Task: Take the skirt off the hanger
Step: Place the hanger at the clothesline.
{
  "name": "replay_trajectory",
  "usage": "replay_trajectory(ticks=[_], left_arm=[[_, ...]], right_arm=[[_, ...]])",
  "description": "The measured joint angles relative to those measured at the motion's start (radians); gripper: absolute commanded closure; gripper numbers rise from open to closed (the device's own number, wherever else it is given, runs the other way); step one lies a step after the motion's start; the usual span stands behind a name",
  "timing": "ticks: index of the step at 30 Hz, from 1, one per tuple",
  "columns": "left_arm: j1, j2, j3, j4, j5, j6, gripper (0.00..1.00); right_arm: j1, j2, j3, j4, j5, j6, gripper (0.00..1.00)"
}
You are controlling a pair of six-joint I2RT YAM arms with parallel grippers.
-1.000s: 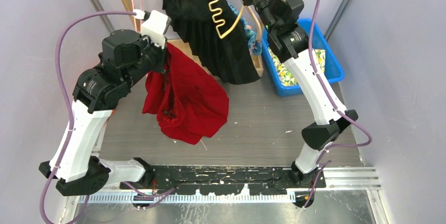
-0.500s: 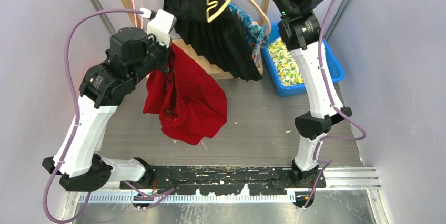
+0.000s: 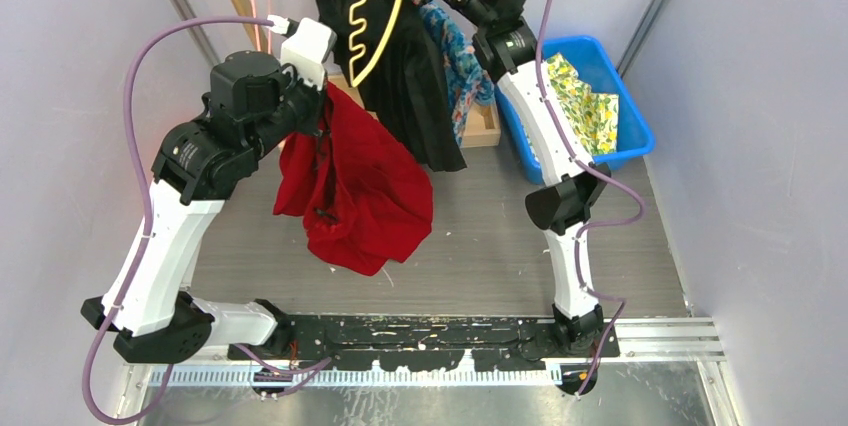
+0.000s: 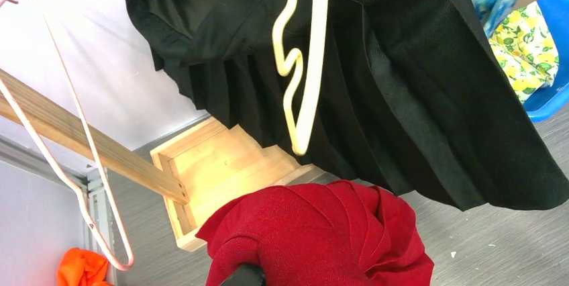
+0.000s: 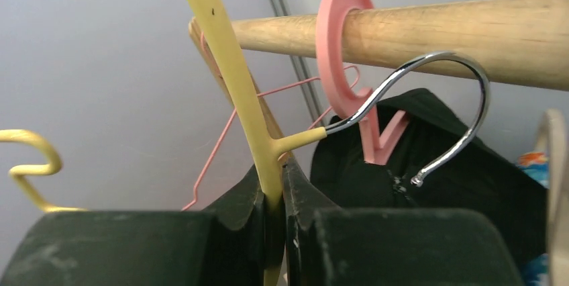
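Table [image 3: 480,236]: bare strip between the arm bases and the hanging cloth. Black skirt [image 4: 402,98] hangs beyond the left fingers, its hem just above the red skirt [image 3: 360,196]; contact unclear. Red skirt is off the hanger, bunched in the clenched left gripper [image 3: 318,114], drooping below it over the table. Blue bin [image 3: 630,136] off right of the right fingers. Right gripper [image 5: 275,215] pinched on bare yellow hanger [image 5: 228,64]; metal hook [image 5: 463,71] ahead of fingers at the wooden rod [image 5: 456,31] underside, beside pink hanger [image 5: 335,51]. Hooked or not, unclear.
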Motion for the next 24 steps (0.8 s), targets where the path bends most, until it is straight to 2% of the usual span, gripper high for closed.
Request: replay_trajectory(ticks=[17,24], left_arm=[[0.000,0.000,0.000,0.000,0.000,0.000,1.00],[0.000,0.001,0.000,-0.004,-0.005,-0.001,1.00]], right_arm=[[0.010,0.003,0.040,0.027,-0.043,-0.013,0.99],[0.011,0.016,0.106,0.122,-0.008,-0.021,0.99]])
